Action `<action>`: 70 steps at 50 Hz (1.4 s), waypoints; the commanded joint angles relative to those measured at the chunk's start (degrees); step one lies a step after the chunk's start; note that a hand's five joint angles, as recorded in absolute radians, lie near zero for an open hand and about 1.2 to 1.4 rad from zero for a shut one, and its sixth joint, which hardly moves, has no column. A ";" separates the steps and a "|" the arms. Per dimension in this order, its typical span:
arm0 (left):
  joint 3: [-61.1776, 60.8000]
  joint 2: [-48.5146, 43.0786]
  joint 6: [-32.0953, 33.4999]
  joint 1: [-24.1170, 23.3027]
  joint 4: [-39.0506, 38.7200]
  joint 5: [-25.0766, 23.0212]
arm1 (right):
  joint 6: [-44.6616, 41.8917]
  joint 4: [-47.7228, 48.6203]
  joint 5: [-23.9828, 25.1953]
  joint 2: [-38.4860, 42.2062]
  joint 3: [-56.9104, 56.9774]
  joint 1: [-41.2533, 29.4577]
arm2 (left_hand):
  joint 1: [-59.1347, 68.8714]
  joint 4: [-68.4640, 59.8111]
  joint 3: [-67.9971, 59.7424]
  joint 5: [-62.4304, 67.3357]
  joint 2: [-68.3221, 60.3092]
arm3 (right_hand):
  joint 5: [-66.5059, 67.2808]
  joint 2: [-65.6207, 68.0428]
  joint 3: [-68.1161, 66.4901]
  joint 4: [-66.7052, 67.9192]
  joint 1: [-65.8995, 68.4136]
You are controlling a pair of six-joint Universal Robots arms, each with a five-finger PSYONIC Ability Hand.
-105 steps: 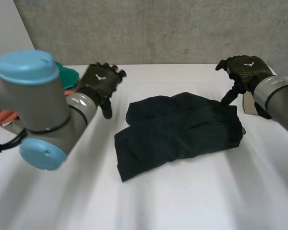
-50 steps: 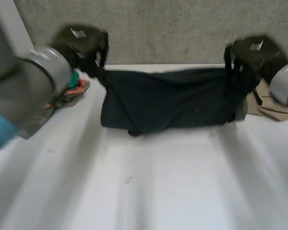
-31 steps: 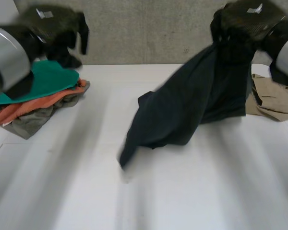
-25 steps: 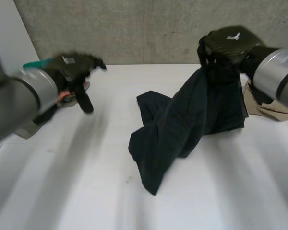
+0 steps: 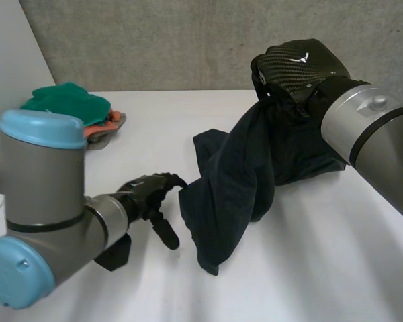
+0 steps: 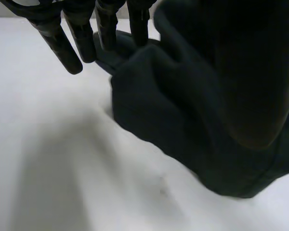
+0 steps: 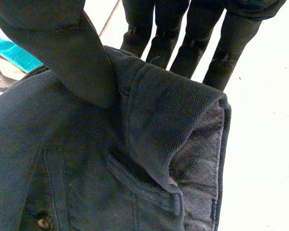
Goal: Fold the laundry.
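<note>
A dark navy garment (image 5: 238, 174) hangs from my right hand (image 5: 299, 67), which is raised over the table's middle right. In the right wrist view the thumb and fingers (image 7: 192, 38) pinch a folded edge of the garment (image 7: 149, 159), next to a pocket and a button. Its lower end lies bunched on the white table (image 5: 309, 268). My left hand (image 5: 144, 191) is low over the table, just left of that bunched end. Its fingers (image 6: 72, 38) are open and hold nothing, with their tips at the edge of the garment (image 6: 197, 110).
A pile of teal, orange and grey laundry (image 5: 70, 111) lies at the table's back left corner. A grey concrete wall (image 5: 188, 40) runs behind the table. My left arm (image 5: 40, 201) takes up the front left.
The left hand has let go of the garment, opened and dropped down to the table beside it. The garment, first stretched between both hands, now hangs from the right hand alone.
</note>
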State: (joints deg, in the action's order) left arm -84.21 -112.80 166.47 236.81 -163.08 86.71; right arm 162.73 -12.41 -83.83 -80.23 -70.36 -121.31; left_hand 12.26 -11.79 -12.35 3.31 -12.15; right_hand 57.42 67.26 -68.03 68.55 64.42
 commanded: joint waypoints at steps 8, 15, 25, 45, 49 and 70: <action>7.92 -9.28 -5.98 -9.08 -0.57 5.92 | 2.77 2.13 -4.06 -0.98 1.28 -3.14 | -2.26 1.79 2.35 -3.31 2.15 | 12.58 12.74 -11.97 11.45 15.58; 12.23 -12.71 -10.20 -13.30 -2.77 8.64 | 3.56 2.13 -5.99 -0.98 1.72 -4.19 | -2.26 1.79 2.35 -3.31 2.15 | 12.58 12.74 -11.97 11.45 15.58; 19.35 -17.11 -13.89 -15.50 -4.36 21.47 | 5.58 2.13 -6.61 -0.98 0.57 -3.23 | 67.74 -68.21 -67.65 66.69 -67.85 | 12.58 12.74 -11.97 11.45 15.58; 16.27 26.84 27.85 14.29 9.44 -1.72 | -8.83 -4.99 8.24 -1.86 -2.94 11.10 | 67.74 -68.21 -67.65 66.69 -67.85 | 12.58 12.74 -11.97 11.45 15.58; 18.29 22.28 28.29 13.86 11.90 -2.34 | -7.96 -5.08 9.65 -0.02 -3.20 10.93 | 67.74 -68.21 -67.65 66.69 -67.85 | 12.58 12.74 -11.97 11.45 15.58; 63.54 -15.35 31.11 12.71 -7.66 3.47 | -6.64 34.97 -6.16 25.03 19.10 4.68 | 67.74 -68.21 -67.65 66.69 -67.85 | 12.58 12.74 -11.97 11.45 15.58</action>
State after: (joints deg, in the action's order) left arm -36.42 -126.81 198.44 247.29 -157.51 92.05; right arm 155.65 3.68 -83.54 -59.48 -62.54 -116.11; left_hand 67.73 -68.41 -68.09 57.59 -68.58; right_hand 57.98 67.77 -68.30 68.78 64.43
